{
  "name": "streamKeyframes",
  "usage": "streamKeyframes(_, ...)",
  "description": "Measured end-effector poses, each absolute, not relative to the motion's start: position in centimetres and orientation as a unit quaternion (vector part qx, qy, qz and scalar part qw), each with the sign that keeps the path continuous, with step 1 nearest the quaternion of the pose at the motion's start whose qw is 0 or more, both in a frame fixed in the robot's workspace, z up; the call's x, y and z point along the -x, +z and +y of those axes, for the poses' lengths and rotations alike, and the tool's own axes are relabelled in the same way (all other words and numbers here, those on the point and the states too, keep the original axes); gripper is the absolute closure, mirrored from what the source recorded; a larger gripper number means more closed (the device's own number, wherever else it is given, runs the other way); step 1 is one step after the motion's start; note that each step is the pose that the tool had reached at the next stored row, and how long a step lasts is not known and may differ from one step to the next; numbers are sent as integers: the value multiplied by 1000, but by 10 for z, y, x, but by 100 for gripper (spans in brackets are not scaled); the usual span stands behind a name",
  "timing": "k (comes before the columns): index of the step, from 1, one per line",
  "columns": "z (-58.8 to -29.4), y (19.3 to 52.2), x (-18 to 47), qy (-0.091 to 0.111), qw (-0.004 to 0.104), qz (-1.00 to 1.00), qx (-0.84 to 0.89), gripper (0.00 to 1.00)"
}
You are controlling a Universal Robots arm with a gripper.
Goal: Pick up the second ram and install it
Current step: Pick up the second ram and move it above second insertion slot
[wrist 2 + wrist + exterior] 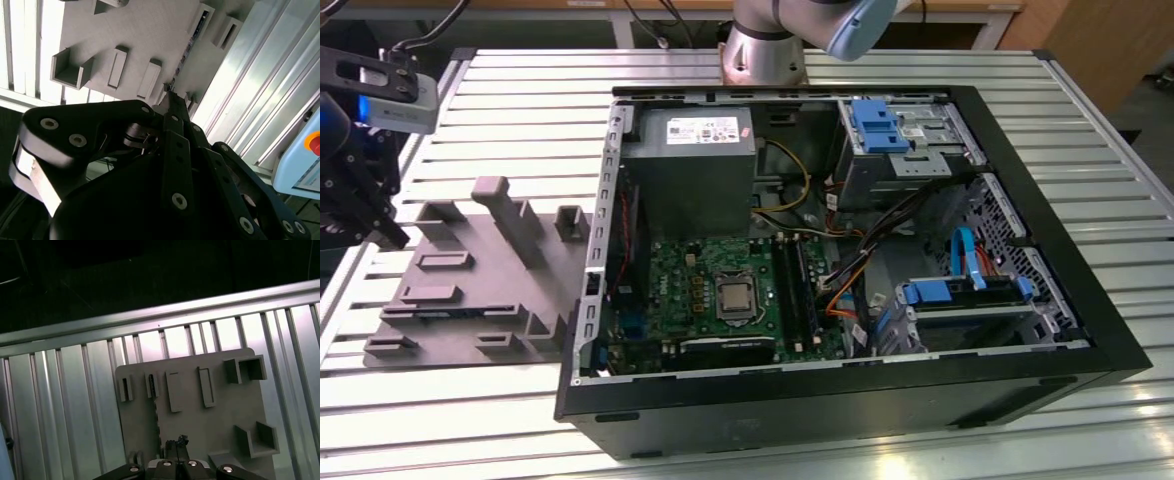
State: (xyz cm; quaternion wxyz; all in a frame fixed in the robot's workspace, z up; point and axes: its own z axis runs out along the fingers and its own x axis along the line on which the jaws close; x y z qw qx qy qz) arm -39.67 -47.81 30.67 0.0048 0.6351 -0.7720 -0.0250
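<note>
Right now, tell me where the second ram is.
The second ram stands on edge on the grey holder, right by the tool, in the second wrist view.

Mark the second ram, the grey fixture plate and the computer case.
second ram (157, 417), first wrist view, upper edge.
grey fixture plate (500, 300), exterior view, bare surface.
computer case (827, 410), exterior view, black outer wall.

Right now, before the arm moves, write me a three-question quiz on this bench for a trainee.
1. True or false: the computer case lies closed, side panel on.
2. The gripper is nearest to: A the grey plate; B the blue drive brackets; C the processor.
3. Fill in: the grey plate lies on the exterior view's ____ of the case.
Key: 1 false; 2 A; 3 left.
</note>
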Motion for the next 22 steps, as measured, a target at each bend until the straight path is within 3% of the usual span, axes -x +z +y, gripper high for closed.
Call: streamKeyframes(22,-478,295,397,-25,5,-772,-635,89)
